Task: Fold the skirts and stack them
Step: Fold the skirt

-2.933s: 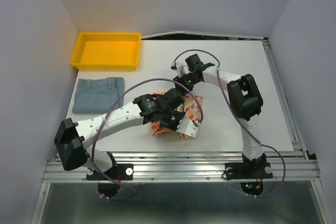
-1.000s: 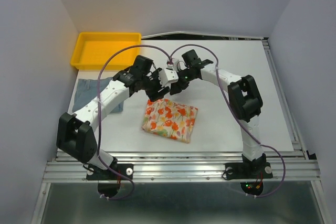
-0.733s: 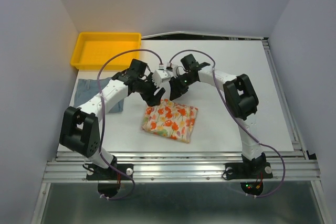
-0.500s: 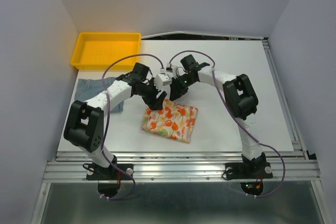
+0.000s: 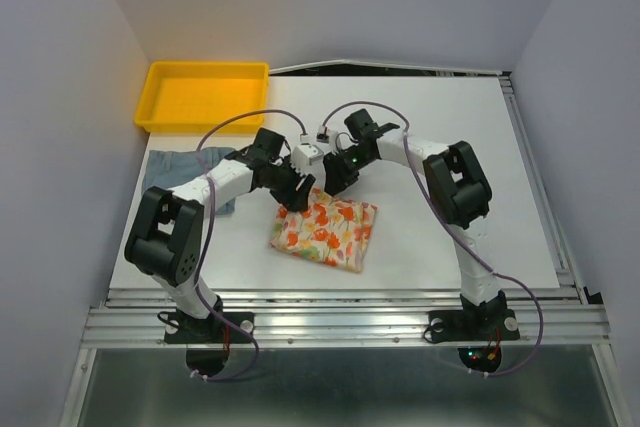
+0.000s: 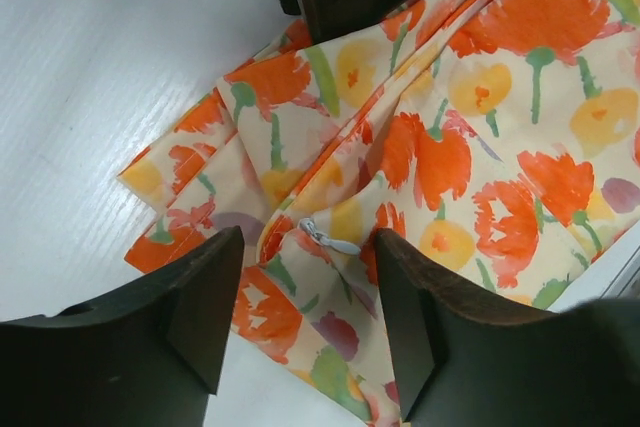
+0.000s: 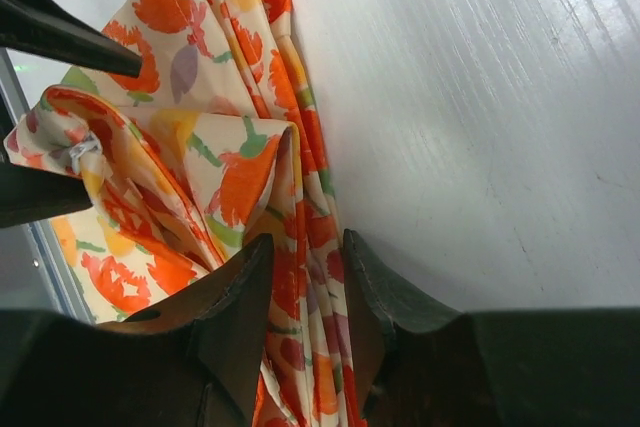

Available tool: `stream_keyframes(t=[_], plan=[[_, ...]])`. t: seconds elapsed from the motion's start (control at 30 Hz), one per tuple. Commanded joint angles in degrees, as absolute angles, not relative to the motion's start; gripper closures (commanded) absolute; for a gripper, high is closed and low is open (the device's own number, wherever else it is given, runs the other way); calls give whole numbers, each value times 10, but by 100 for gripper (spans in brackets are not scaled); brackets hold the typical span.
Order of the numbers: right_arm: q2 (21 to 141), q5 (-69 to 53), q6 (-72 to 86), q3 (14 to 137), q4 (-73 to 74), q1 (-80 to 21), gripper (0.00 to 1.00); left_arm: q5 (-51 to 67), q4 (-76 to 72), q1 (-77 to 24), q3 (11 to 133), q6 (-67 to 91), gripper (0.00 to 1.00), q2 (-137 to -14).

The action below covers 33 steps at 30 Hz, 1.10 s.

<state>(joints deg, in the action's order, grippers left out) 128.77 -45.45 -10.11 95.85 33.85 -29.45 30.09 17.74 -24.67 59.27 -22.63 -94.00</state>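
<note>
surface: white table [image 5: 450, 147], grey walls [image 5: 60, 97] on three sides
around: yellow tray [image 5: 203, 128] at far-left corner; blue-grey skirt [image 5: 168, 182] at left edge, partly under left arm
floral skirt [image 5: 325, 232]: folded, mid-table toward near edge
left gripper [image 6: 305, 277]: fingers wide apart, straddling its far corner, gripping nothing
right gripper [image 7: 305, 257]: fingers part open, around its folded far edge

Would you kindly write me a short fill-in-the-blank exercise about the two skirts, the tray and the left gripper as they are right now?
1. The tray beyond the blue-grey skirt is ___ in colour.
2. In the top view, the blue-grey skirt lies to the ___ of the floral skirt.
3. The left gripper straddles the floral skirt with its jaws ___.
Missing words: yellow; left; open.
</note>
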Motion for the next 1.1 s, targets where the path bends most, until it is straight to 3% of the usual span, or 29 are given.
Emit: stream_keyframes(t=[0.0,0.1,0.23,0.33,0.6,1.07], plan=[[1290,-451,-112,945,330,-302,60,312,168,-247,584,-214,40,-916],[1289,-454,-115,944,330,-302,61,350,173,-247,589,-215,77,-925],[1288,-453,-126,939,330,-308,62,378,150,-246,595,-195,96,-907],[1288,-454,-133,933,333,-313,62,383,119,-243,597,-172,100,-886],[1291,-454,-142,932,334,-318,62,337,23,-228,581,-91,100,-887],[1300,-419,-147,949,335,-318,60,279,-27,-209,599,-24,100,-1055]])
